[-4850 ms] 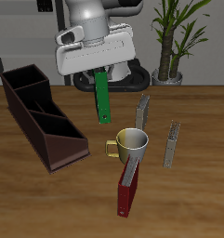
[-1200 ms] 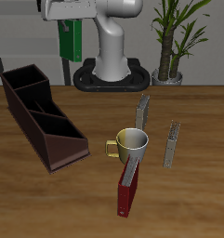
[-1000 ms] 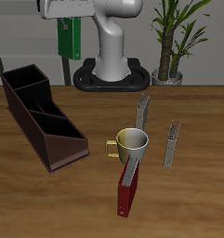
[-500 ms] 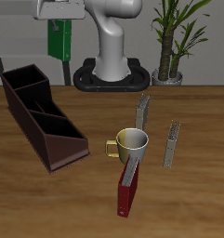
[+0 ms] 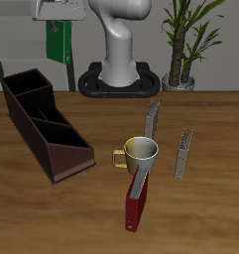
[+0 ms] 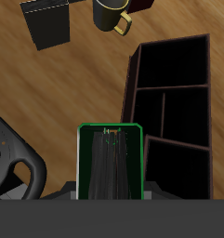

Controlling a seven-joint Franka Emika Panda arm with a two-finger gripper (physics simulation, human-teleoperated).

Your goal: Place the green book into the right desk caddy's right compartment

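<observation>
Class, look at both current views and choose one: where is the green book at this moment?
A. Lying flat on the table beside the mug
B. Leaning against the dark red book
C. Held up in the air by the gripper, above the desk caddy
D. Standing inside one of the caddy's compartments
C: the green book hangs from the gripper high above the table, and the right desk caddy shows all four sections empty.
</observation>
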